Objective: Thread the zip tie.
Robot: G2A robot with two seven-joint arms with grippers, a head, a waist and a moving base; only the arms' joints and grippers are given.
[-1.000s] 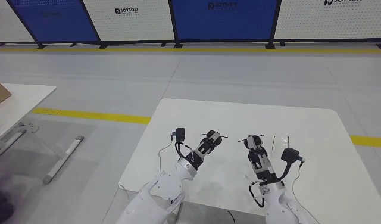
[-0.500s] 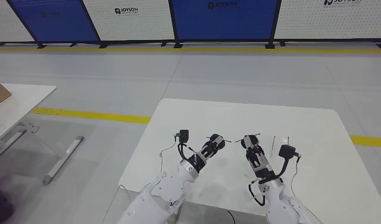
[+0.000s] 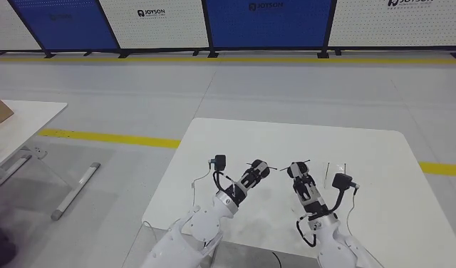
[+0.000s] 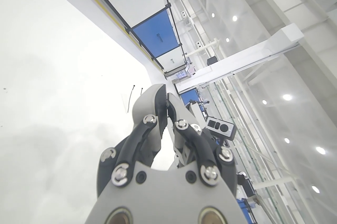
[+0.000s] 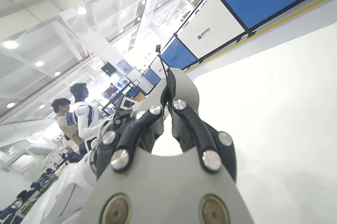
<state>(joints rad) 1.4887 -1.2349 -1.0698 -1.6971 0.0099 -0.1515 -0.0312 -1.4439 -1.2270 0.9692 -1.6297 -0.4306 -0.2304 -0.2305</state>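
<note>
My right gripper [image 3: 298, 169] [image 5: 169, 75] is shut on a thin black zip tie [image 5: 161, 58]. The tie's strap sticks out past the fingertips and ends in its small square head. My left gripper [image 3: 259, 168] [image 4: 167, 97] is shut too, with a small black bit of strap [image 4: 167, 104] pinched at its tips. I cannot tell whether that bit belongs to the same tie. Both grippers hover close together over the near part of the white table [image 3: 285, 136], tips pointing away from the robot.
Two spare zip ties [image 3: 328, 171] [image 4: 130, 98] lie side by side on the table, just to the right of my right gripper. The table's far half is bare. A second table [image 3: 21, 122] stands off to the left across the floor.
Over the last second the two grippers have drawn slightly closer together, the left shifting right and the right shifting left. Both stay shut.
</note>
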